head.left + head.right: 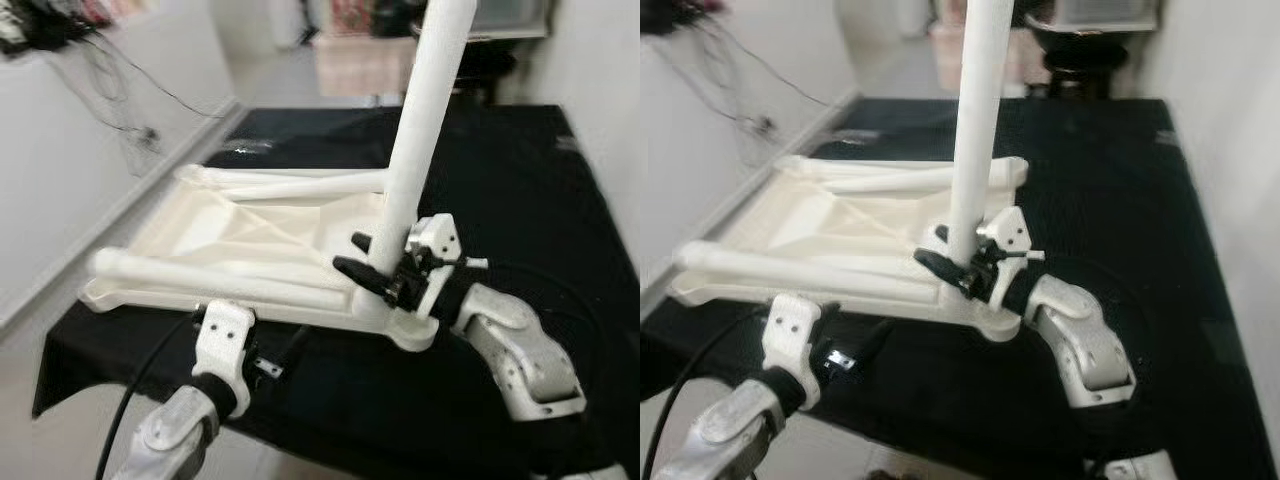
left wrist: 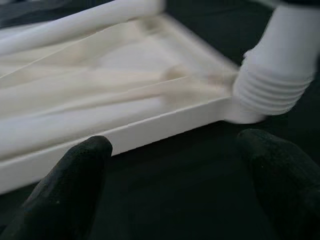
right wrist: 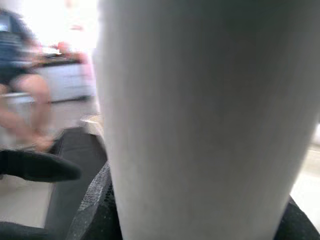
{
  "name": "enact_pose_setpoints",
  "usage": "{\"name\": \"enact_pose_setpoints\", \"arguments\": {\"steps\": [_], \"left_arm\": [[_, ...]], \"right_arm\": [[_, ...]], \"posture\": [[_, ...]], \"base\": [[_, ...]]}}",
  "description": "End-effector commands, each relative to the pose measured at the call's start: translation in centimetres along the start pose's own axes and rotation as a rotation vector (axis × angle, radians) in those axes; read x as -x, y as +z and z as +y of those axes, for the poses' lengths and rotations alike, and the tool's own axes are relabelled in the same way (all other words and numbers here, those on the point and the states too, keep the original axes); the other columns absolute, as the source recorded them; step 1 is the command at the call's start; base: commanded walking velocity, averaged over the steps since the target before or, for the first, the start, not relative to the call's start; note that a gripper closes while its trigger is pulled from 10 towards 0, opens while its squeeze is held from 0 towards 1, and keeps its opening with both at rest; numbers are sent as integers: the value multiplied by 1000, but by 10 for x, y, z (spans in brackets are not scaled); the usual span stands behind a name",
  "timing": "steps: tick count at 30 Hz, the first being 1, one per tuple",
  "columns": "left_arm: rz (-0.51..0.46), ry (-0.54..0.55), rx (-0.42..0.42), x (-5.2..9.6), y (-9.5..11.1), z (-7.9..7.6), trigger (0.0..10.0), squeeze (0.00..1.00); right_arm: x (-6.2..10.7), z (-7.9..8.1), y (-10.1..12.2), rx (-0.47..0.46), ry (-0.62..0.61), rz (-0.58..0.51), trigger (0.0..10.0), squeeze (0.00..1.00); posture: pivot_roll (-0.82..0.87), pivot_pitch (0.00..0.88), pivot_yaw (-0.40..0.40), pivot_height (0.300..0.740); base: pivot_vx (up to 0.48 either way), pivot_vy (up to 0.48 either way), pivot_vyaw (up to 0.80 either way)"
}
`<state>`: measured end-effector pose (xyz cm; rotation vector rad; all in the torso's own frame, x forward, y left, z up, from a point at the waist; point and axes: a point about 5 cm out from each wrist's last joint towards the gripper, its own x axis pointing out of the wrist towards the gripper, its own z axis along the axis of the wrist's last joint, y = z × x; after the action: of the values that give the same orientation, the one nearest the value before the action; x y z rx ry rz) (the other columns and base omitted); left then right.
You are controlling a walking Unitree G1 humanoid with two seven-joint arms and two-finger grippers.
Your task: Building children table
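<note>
The right gripper (image 1: 372, 262) clamps one upright leg (image 1: 420, 120); the left gripper (image 2: 170, 165) gapes wide at the tabletop's (image 1: 240, 235) six o'clock edge, two legs (image 1: 215, 278) lying flat.

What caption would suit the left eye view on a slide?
Right gripper holds an upright white leg at the corner of the upturned white tabletop; left gripper waits nearby.

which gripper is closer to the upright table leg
Right. The right gripper is closed around the upright leg just above its corner socket. The left gripper hangs open over the black mat in front of the tabletop, off to the leg's left.
</note>
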<state>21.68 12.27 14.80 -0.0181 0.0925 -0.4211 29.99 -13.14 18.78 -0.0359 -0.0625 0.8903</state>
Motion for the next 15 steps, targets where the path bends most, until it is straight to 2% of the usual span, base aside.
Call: {"name": "enact_pose_setpoints", "arguments": {"steps": [1, 2, 4, 10, 15], "left_arm": [[-3, 29, -16, 0, 0, 7, 10000, 0], [-3, 29, -16, 0, 0, 7, 10000, 0], [-6, 34, -31, 0, -1, 9, 10000, 0], [1, 36, -22, 0, -2, 9, 10000, 0], [0, 46, -12, -1, -2, 11, 10000, 0]], "right_arm": [[-1, -4, -1, 0, -57, -6, 10000, 0], [-1, -4, -1, 0, -57, -6, 10000, 0], [-3, -10, -3, 7, -147, -4, 10000, 0], [-4, -15, -3, -9, -203, -5, 10000, 0], [-5, -12, 1, -28, -181, -41, 10000, 0]], "posture": [[-22, 64, 73, 740], [-22, 64, 73, 740], [-22, 62, 76, 740], [-22, 59, 78, 740], [-23, 56, 79, 740]], "base": [[0, 0, 0], [0, 0, 0], [0, 0, 0], [0, 0, 0], [0, 0, -723]]}}
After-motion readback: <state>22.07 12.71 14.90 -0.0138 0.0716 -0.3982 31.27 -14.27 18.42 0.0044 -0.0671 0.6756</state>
